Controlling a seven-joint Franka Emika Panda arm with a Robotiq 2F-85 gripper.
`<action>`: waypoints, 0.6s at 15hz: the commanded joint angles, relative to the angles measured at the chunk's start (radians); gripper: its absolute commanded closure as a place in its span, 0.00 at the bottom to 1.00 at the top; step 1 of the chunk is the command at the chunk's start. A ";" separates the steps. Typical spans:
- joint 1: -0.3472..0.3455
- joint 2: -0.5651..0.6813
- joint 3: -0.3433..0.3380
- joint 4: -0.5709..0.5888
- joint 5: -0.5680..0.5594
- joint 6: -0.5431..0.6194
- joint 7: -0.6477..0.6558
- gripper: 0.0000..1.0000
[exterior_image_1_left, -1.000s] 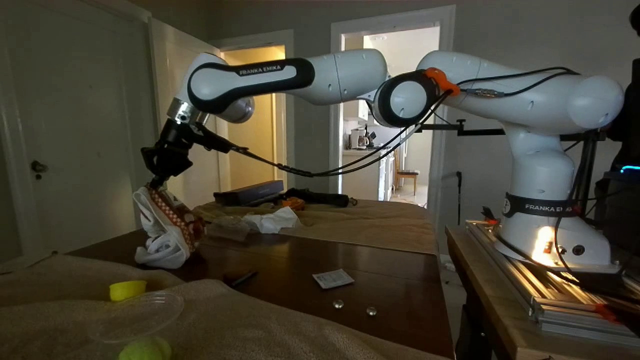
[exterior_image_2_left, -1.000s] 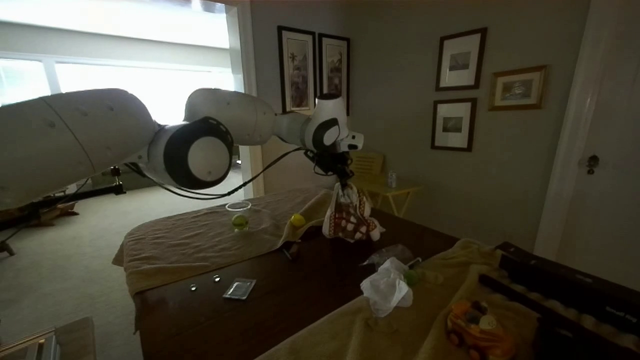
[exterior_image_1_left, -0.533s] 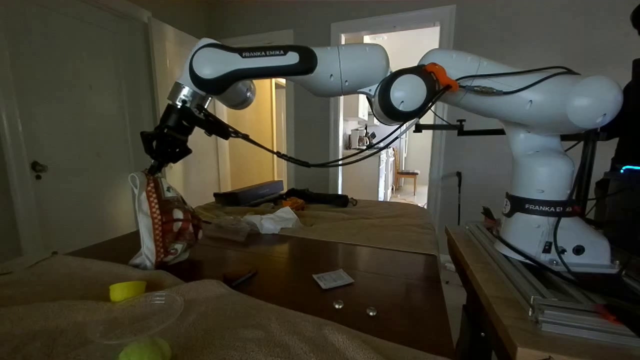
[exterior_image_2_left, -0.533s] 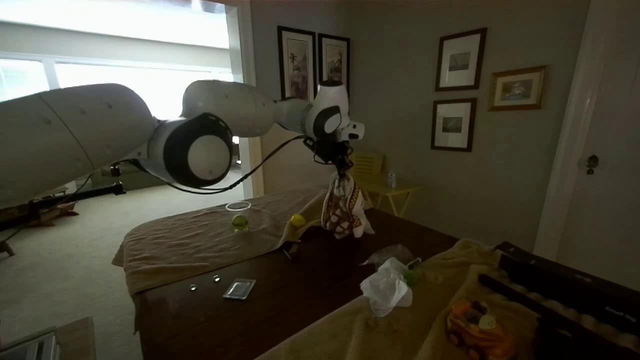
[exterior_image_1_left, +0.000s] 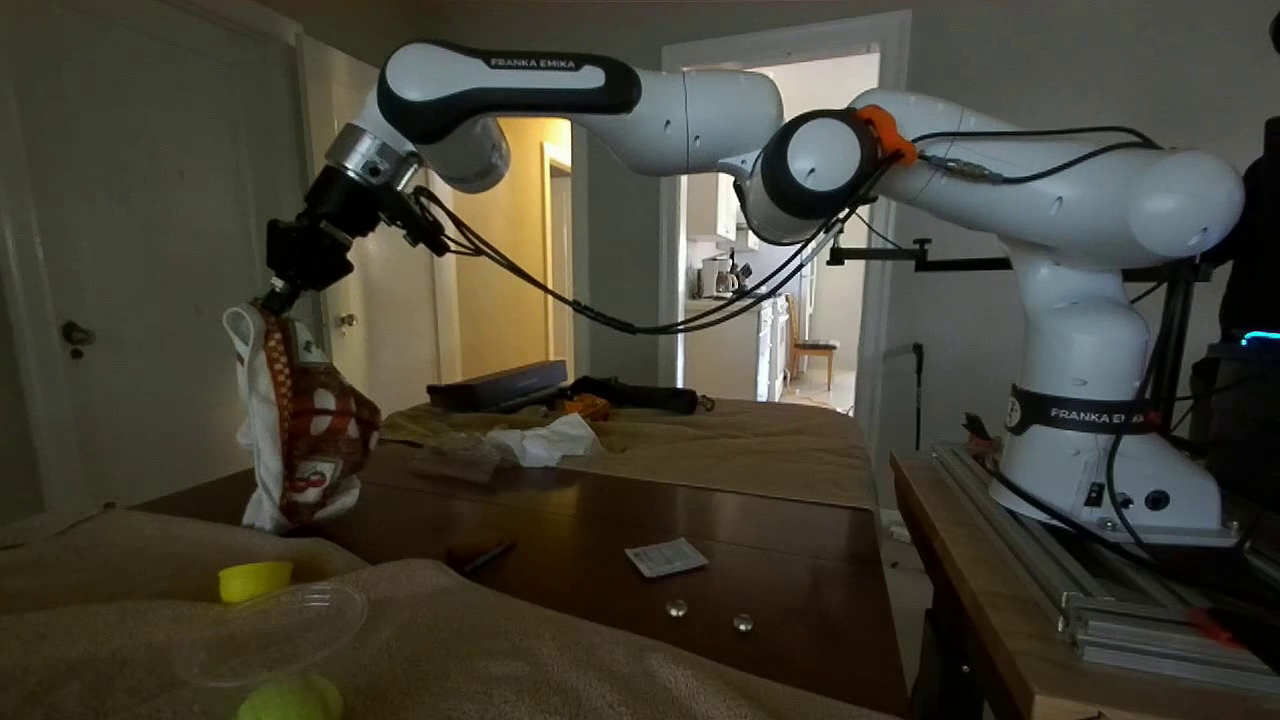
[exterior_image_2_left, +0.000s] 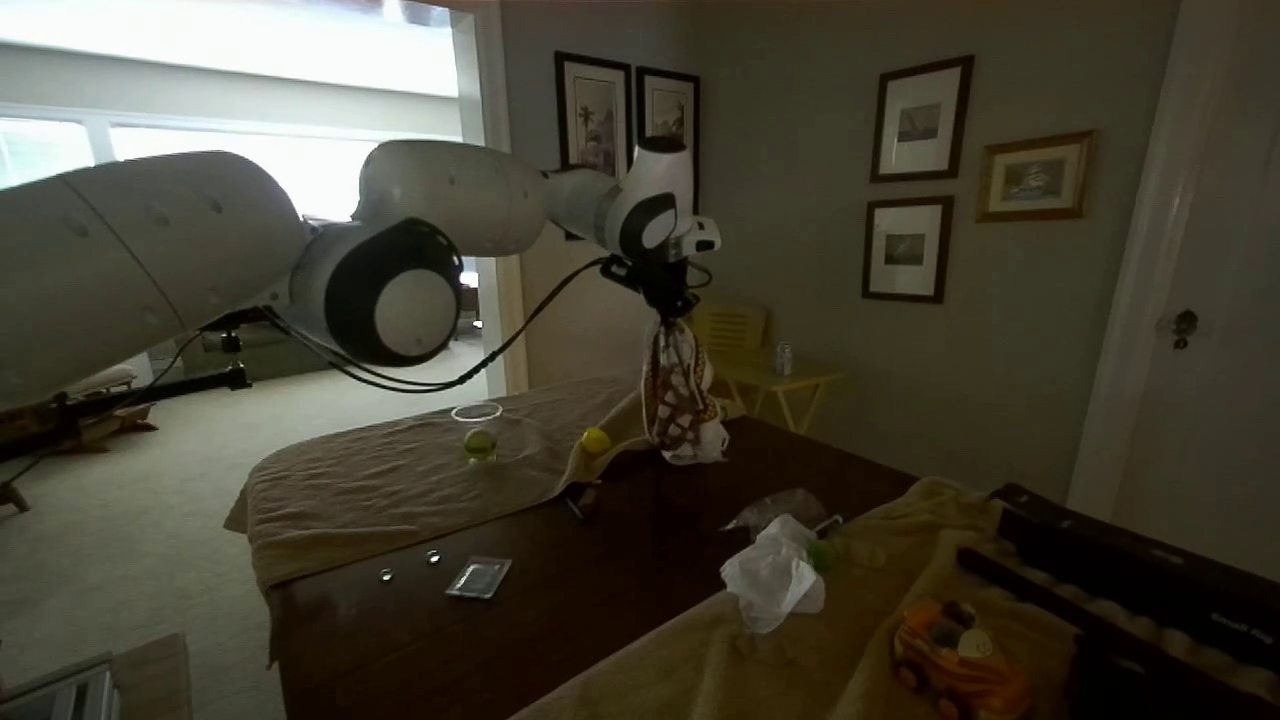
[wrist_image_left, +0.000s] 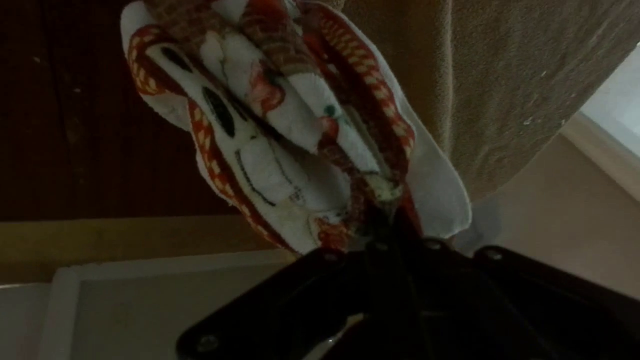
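Observation:
A white cloth with a red and brown print and a checked red border hangs from my gripper in both exterior views, as the cloth (exterior_image_1_left: 325, 425) and the cloth (exterior_image_2_left: 683, 400) show. My gripper (exterior_image_1_left: 277, 298) is shut on its upper end, pointing down over the far part of the table. In the wrist view the cloth (wrist_image_left: 280, 170) spreads out in folds from the gripper (wrist_image_left: 387, 215). The pinched part between the fingers is dark and mostly hidden. Whether the cloth's lower end rests on the dark table (exterior_image_2_left: 600, 570) or hangs just above it, I cannot tell.
Near the cloth lie a tan blanket (exterior_image_2_left: 400, 490), a yellow cup-like object (exterior_image_1_left: 255, 582) and a green ball (exterior_image_2_left: 480, 444). A packet (exterior_image_1_left: 666, 558) and two small glass pieces sit on the wood. White tissue (exterior_image_2_left: 775, 575) and an orange toy car (exterior_image_2_left: 960, 660) lie on another blanket.
My gripper has risen and moved a little farther out from the base. The cloth came up with it, turned, and its bunched lower part has straightened to hang long.

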 joint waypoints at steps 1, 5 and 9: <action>-0.014 -0.033 0.058 -0.003 0.001 -0.027 -0.192 0.99; -0.008 -0.059 0.067 0.000 -0.016 -0.010 -0.358 0.99; 0.002 -0.106 0.078 0.002 -0.023 0.000 -0.496 0.99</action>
